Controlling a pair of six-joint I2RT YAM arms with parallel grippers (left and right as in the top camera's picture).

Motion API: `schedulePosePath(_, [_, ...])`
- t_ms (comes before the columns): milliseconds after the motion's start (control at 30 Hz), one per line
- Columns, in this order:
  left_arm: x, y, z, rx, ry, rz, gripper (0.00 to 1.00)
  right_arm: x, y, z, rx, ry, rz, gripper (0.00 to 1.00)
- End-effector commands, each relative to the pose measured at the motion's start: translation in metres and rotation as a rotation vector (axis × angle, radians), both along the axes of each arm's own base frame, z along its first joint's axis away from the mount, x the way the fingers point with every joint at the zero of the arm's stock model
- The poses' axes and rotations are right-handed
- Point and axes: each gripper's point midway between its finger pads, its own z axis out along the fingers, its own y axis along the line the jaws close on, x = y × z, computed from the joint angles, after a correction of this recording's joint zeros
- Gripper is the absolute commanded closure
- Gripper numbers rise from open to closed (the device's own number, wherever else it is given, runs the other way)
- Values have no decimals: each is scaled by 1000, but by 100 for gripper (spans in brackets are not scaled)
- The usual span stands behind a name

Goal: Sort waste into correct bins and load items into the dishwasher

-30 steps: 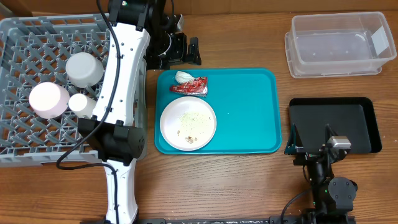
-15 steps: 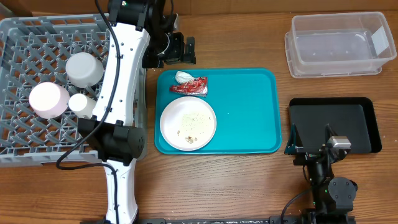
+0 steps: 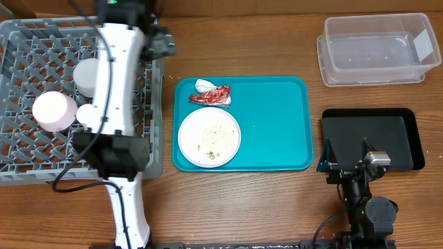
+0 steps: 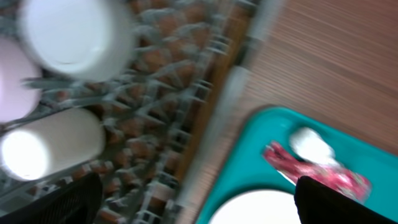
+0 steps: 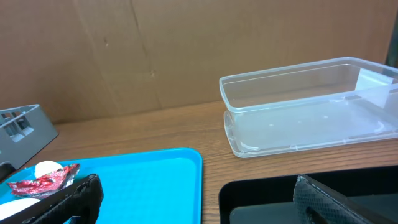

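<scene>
The grey dish rack (image 3: 28, 149) at the left holds a white bowl (image 3: 93, 76), a pinkish bowl (image 3: 54, 111) and a small white cup (image 3: 88, 114). The white plate (image 3: 209, 136) with rice scraps (image 3: 213, 135) lies on the teal tray (image 3: 277, 124). The red wrapper (image 3: 211, 95) and white tissue (image 3: 203, 84) lie behind it. My left gripper (image 3: 160, 43) is open and empty over the rack's far right edge; its view is blurred, with the fingers (image 4: 199, 208) wide apart. My right gripper (image 3: 346, 158) is open and empty at the black tray (image 3: 387, 128). No chopsticks show.
The clear tub (image 3: 377, 50) stands at the far right, behind the black tray; it also shows in the right wrist view (image 5: 311, 106). A brown cardboard wall (image 5: 186, 50) rises behind the table. My left arm's white link (image 3: 114, 83) lies across the rack's right side.
My left arm has swung left, from behind the teal tray's far left corner to over the rack's right edge. The right arm and all objects are unchanged.
</scene>
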Motion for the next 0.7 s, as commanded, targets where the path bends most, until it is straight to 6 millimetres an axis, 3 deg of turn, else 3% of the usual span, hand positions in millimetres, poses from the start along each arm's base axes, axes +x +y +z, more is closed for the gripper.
schedulePosePath(0, [-7, 41, 0, 28, 11, 130, 0, 0, -1, -1, -7, -6, -6, 0])
schedulePosePath(200, [-15, 77, 0, 37, 36, 176, 0, 0, -1, -1, -7, -6, -6, 0])
schedulePosePath(333, [-17, 90, 0, 36, 34, 205, 0, 0, 5, 6, 23, -32, 27, 0])
schedulePosePath(400, [-17, 92, 0, 36, 34, 207, 0, -3, 24, 20, 123, -80, 142, 0])
schedulePosePath(467, [-17, 91, 0, 36, 34, 207, 0, -16, 62, 36, 328, -83, 387, 0])
schedulePosePath(567, [-17, 91, 0, 36, 34, 206, 0, -56, 118, 42, 666, 126, 781, 0])
schedulePosePath(667, [-17, 91, 0, 36, 34, 205, 0, -63, 120, 60, 955, 213, 823, 0])
